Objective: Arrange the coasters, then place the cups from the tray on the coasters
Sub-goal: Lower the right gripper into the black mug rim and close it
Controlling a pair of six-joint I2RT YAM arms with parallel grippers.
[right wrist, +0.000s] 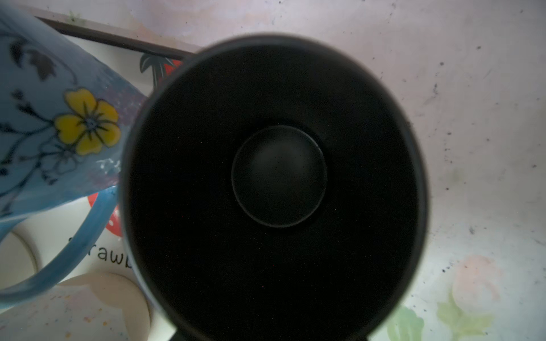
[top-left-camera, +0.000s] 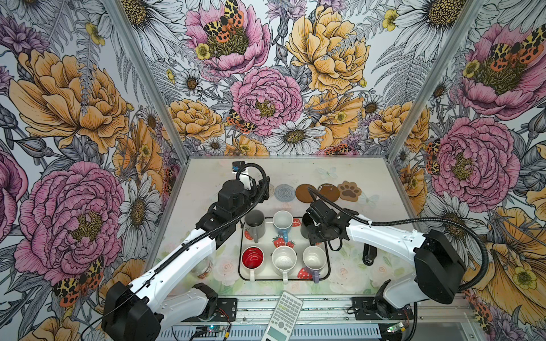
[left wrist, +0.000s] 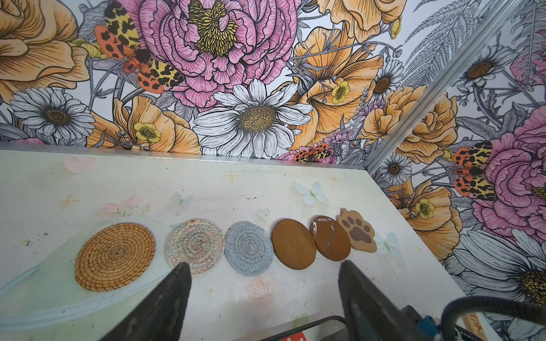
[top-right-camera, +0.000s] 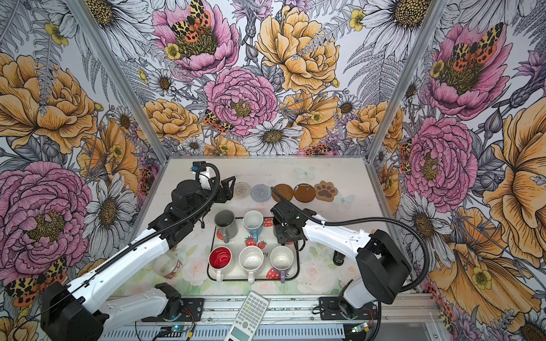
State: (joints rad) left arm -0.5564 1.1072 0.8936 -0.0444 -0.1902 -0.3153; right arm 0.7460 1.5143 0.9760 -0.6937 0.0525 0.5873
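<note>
Six coasters lie in a row at the back: rattan (left wrist: 115,257), whitish crochet (left wrist: 195,246), blue-grey (left wrist: 248,248), two brown discs (left wrist: 294,243) (left wrist: 330,237) and the paw (left wrist: 357,230). My left gripper (left wrist: 264,265) hangs open just in front of them, holding nothing. The strawberry tray (top-left-camera: 325,274) carries the cups: grey (top-left-camera: 254,223), light blue (top-left-camera: 282,221), black (top-left-camera: 305,227), red-inside (top-left-camera: 252,257), speckled (top-left-camera: 284,258), lavender (top-left-camera: 314,257). My right gripper (top-left-camera: 316,231) is down at the black cup (right wrist: 279,177), looking straight into it. Its fingers are hidden.
A clear glass jar (top-left-camera: 204,267) stands under the left arm, left of the tray. A small black object (top-left-camera: 369,255) lies right of the tray. A calculator (top-left-camera: 283,316) rests on the front rail. Flowered walls close the back and both sides.
</note>
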